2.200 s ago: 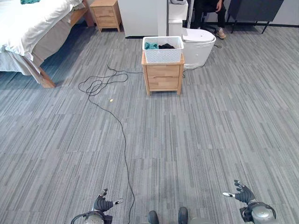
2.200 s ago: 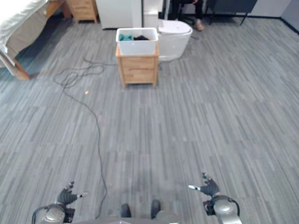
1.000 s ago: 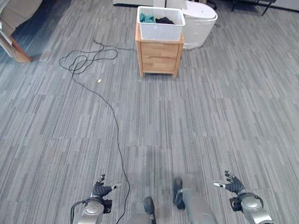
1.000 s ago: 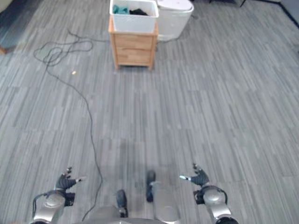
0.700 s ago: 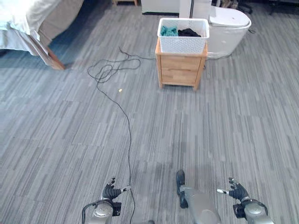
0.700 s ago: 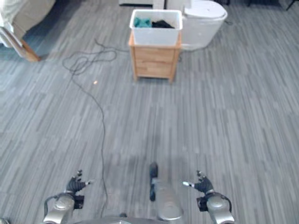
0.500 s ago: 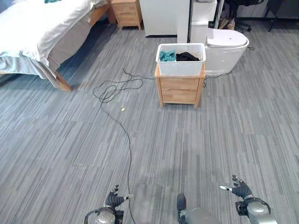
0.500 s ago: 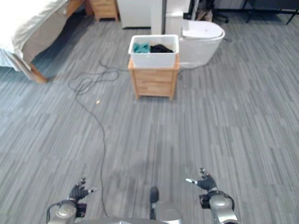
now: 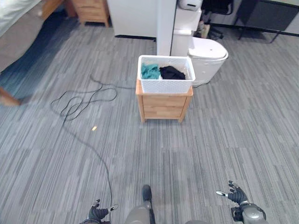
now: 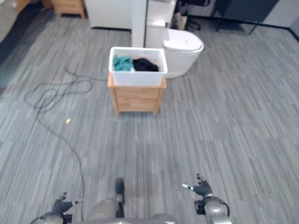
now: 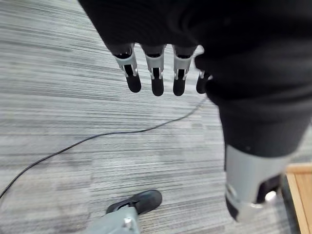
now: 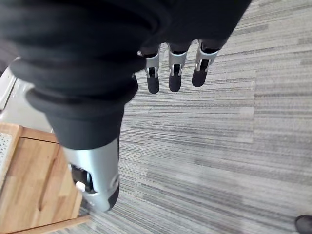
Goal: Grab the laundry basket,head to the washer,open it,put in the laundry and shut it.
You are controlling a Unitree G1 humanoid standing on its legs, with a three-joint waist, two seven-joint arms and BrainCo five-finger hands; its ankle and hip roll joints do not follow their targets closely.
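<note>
A white laundry basket [image 9: 165, 86] stands on a small wooden nightstand [image 9: 162, 106] in the middle distance, with a teal cloth [image 9: 149, 71] and a black cloth [image 9: 172, 72] inside it. Just behind it to the right sits a white rounded appliance [image 9: 208, 52]. Both hands hang low at the near edge, far from the basket. My left hand [image 9: 98, 214] is open, its fingers [image 11: 157, 78] straight over the grey floor. My right hand [image 9: 236, 196] is open too, its fingers [image 12: 174, 73] spread above the floor, holding nothing.
Grey striped floor stretches between me and the nightstand. A white pillar [image 9: 166, 25] and a white cabinet [image 9: 133, 18] stand behind the basket, a wooden dresser [image 9: 91, 9] at the back left. A dark cabinet [image 9: 264, 16] is at the back right.
The whole picture has shifted: the camera moved, so the basket and nightstand now sit nearer and more centred, and the bed has slid out at the left. Both hands stay low and open.
</note>
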